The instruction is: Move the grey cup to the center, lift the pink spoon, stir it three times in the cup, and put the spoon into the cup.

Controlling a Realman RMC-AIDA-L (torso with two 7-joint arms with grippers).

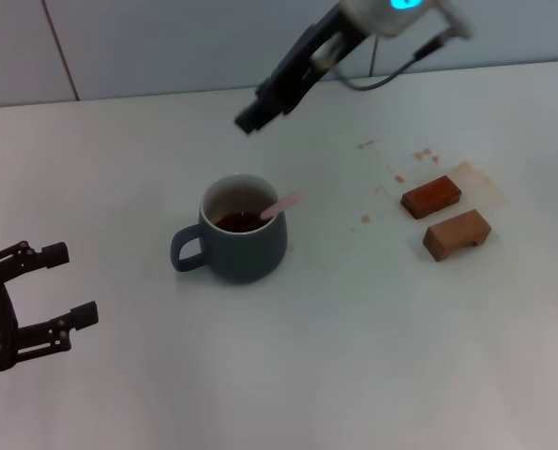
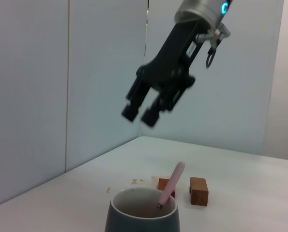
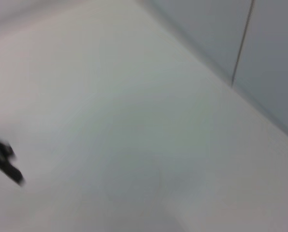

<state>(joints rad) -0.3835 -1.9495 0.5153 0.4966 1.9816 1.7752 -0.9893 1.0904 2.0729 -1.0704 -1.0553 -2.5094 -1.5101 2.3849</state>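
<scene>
Head view: grey cup [image 1: 244, 242] stands mid-surface [image 1: 354, 356], pink spoon [image 1: 280, 206] leaning inside. Left end effector [image 1: 61, 283] released, parked low at left. Right end effector [image 1: 248, 121] raised behind the cup. Left wrist view: right end effector's fingers [image 2: 149, 116] slightly parted, holding nothing. Right wrist view: bare surface only.

No legible text or labels

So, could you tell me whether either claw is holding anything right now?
Nothing is held. The pink spoon rests in the grey cup; the right claw and left claw are empty.
</scene>
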